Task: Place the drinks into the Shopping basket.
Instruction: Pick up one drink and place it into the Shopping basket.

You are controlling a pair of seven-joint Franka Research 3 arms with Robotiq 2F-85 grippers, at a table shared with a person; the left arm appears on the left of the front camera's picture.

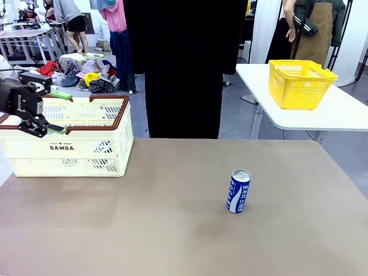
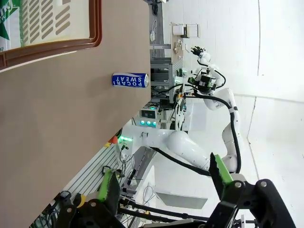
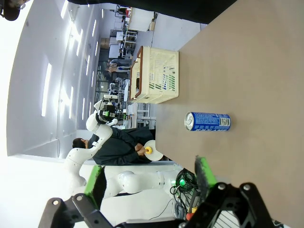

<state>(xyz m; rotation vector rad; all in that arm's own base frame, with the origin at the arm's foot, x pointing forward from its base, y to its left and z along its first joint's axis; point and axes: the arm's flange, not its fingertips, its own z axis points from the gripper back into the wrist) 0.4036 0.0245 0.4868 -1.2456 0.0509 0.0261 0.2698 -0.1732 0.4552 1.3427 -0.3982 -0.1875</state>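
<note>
At the worktop's [image 1: 115, 230] left far corner stood the Shopping basket [image 1: 86, 150], cream-white with slotted sides, brown rim and "DAMDA" in black on its near wall. Over its left end, above the rim, hung the left gripper [image 1: 49, 110], green-padded jaws spread wide and holding nothing. The left wrist view showed a corner of green can print [image 2: 8, 19] at the picture's upper left, beyond the basket rim; judged to be a drink already lodged inside, though too little showed to be sure.

Item outstanding: one blue can [image 1: 238, 191] with white print and silver top, upright on the brown worktop right of centre, well apart from the basket and touching nothing. It also appeared in the left wrist view [image 2: 130, 80] and in the right wrist view [image 3: 207, 121].

Right gripper [image 3: 145, 179]: seen in its own wrist view, jaws wide, nothing between them, well back from the blue can with bare worktop between.

Also present: a person in dark clothing [image 1: 184, 63] at the far edge of the worktop, hands hidden; a smaller yellow mesh basket [image 1: 300, 83] on a separate white table [image 1: 339, 112] behind, no part of the task.

Step judged in hand: a drop into the basket appeared complete, the left gripper empty above it. Next move would call for one gripper, probably the nearer right one, to come down around the blue can, close on its body without tipping it, lift clear, and cross the worktop to the basket's open top.
</note>
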